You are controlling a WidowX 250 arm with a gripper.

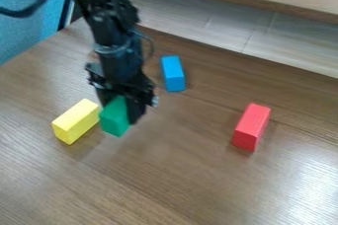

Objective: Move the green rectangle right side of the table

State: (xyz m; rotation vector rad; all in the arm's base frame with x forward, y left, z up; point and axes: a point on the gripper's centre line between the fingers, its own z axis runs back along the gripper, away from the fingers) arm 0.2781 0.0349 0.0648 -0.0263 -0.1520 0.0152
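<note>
Just to the right of the yellow block (76,121), near its right-hand side, the green block (114,122) sits in the grip of the black gripper (121,111), whose fingers are closed around its upper part. Whether its foot touches the table (172,184) is hard to tell. It will probably handle as a light, stiff piece, wood by the look of it, with little to break or squash. Its flat sides should give the pads a sound purchase, though smooth paint might let it slip or pivot if pinched off-centre. The opposite long sides, around the middle, would be the best place to take hold; the present hold seems higher, so a level, unhurried carry would suit it. As for looks, it is an even, deep green, an oblong with straight edges and a plain face, standing roughly on end with a slight lean. Further right of the yellow block and beyond it lies the blue block (173,74); farthest right of it, well apart, is the red block (251,127).
</note>
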